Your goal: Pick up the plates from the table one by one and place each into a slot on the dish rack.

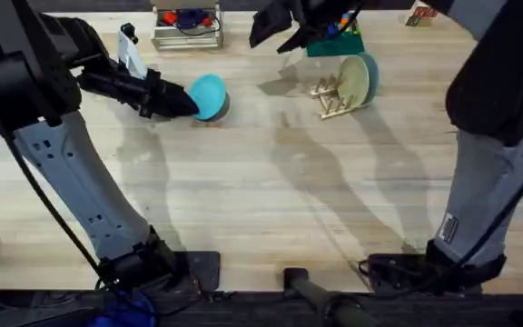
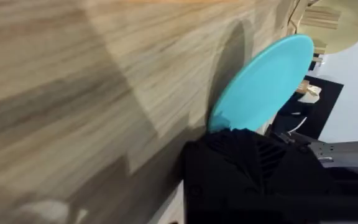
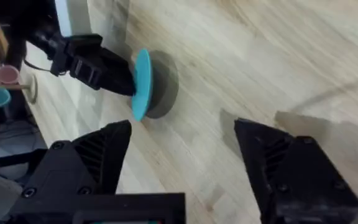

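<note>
One blue plate (image 1: 211, 94) is held on edge by the left jaws; the right jaws are spread wide. It could be dropped if squeezed too loosely.

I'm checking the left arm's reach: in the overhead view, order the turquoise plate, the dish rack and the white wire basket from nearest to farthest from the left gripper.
1. Turquoise plate, held in the left gripper.
2. White wire basket, at the far edge.
3. Dish rack, off to the right.
</note>
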You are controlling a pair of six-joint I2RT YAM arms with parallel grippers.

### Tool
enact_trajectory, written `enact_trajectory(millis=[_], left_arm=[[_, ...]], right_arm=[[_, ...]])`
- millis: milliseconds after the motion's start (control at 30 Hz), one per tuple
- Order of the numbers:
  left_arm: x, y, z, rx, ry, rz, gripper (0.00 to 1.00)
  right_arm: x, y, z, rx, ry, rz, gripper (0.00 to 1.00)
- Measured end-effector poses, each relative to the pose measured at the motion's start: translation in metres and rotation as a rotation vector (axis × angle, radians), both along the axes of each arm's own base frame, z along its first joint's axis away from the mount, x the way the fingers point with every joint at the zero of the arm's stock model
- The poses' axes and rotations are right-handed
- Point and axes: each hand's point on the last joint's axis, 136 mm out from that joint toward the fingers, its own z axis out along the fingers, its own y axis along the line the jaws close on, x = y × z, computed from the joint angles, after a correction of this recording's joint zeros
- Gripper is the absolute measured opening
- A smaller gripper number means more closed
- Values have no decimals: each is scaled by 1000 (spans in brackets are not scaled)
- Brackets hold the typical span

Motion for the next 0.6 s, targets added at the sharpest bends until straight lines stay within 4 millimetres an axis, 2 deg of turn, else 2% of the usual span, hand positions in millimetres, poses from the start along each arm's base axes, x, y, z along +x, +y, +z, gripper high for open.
enact_trajectory(millis=[100,400,600], left_arm=[[0,0,0,0,0,0,42],[0,0,0,0,0,0,41],[0,0,0,0,0,0,40]], right_arm=[[-1,1,-6,2,18,4,995],[-3,5,-9,32,35,20,995],[-4,8,-31,29,82,27,994]])
